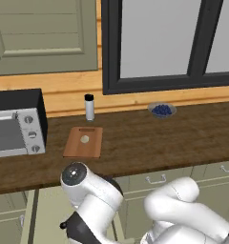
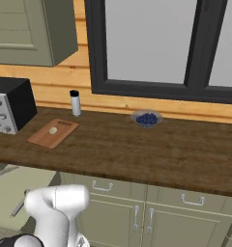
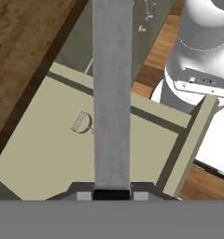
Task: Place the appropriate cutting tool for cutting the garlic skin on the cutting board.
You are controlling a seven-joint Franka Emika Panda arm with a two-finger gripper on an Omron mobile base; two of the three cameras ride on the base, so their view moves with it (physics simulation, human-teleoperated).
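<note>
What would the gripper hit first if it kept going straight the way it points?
Probably the pale beige floor of the open drawer, beside the small silver round-headed utensil. The gripper holds a long grey-bladed knife, whose tip might touch first; depth is unclear.

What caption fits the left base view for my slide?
Garlic lies on the cutting board beside a toaster oven; blueberry bowl sits farther along the counter.

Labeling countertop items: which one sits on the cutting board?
The garlic, a small pale lump on the cutting board. The black-capped shaker and blueberry bowl stand directly on the counter.
</note>
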